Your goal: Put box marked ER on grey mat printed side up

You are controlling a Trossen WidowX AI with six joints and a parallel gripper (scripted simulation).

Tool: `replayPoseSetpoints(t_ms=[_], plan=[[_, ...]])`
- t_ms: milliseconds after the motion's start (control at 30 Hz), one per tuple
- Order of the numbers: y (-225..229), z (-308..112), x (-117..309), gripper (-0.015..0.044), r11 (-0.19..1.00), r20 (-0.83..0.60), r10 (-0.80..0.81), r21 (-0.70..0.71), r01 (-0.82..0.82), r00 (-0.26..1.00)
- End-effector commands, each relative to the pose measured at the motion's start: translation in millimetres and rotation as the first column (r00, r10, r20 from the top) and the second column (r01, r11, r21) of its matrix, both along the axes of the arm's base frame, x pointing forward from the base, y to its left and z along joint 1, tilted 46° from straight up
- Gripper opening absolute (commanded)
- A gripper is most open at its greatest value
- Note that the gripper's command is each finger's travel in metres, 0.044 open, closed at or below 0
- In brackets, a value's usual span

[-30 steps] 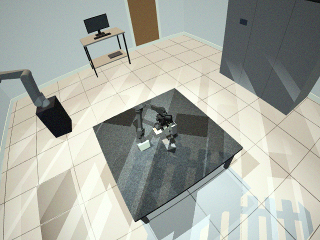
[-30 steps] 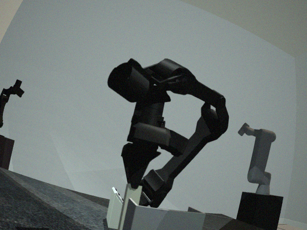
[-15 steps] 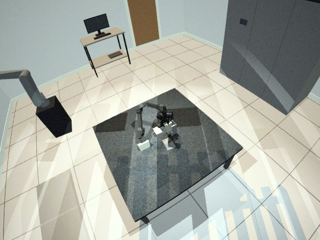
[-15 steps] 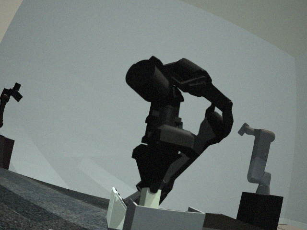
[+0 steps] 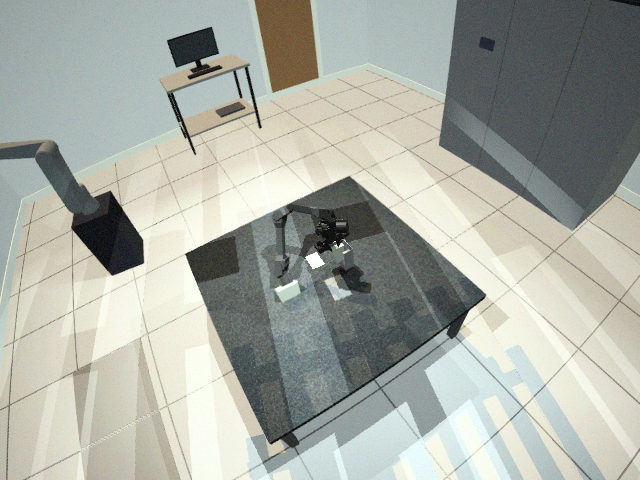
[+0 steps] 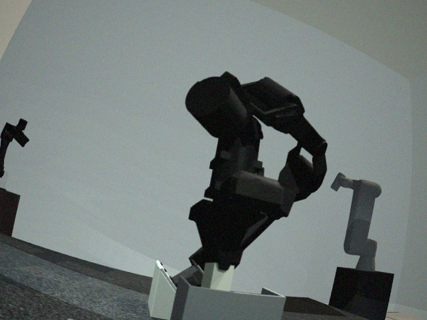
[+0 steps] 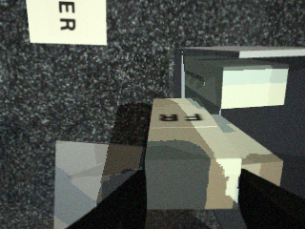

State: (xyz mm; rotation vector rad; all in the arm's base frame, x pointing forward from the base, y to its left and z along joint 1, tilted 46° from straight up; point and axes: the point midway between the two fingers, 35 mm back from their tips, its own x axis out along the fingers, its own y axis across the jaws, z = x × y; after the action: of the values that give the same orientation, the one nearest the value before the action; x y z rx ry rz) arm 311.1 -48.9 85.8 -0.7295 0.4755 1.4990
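Fingers (image 5: pixel 337 244) (image 6: pixel 219 264) are gripped on the FR box (image 5: pixel 341 252) (image 6: pixel 217 277) (image 7: pixel 177 183), low in the middle of the wrist frame. Wrong code for this order: its lettering reads FR, upside down from that camera. It's at the left side of the bin (image 5: pixel 348 259) (image 6: pixel 234 305) (image 7: pixel 272 52); can't tell if its lower end touches the bin.

ER-marked box (image 5: pixel 314 260) (image 7: pixel 67 21) lies flat on the worktop (image 5: pixel 330 361) (image 6: pixel 86 296) (image 7: pixel 119 72), print up, cut off at upper left of the wrist frame. It's off the mat, apart from it. Grey mat (image 5: pixel 337 290) (image 7: pixel 73 167) sits lower left in that frame, partly shadowed.

Another box (image 7: pixel 254 87) stands in the bin, upper right of the wrist frame; its print is too dim to read.

Top view: pale block (image 5: pixel 287 290) on the worktop, left of the mat.
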Motion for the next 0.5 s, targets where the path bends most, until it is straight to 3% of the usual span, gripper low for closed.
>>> replayPoseSetpoints(t_ms=[0, 467], plan=[[2, 1, 6, 0.0159, 1.0, -0.003, 0.0, 0.006, 0.0, 1.0], [8, 1, 28, 0.0159, 1.0, -0.002, 0.001, 0.007, -0.001, 1.0]])
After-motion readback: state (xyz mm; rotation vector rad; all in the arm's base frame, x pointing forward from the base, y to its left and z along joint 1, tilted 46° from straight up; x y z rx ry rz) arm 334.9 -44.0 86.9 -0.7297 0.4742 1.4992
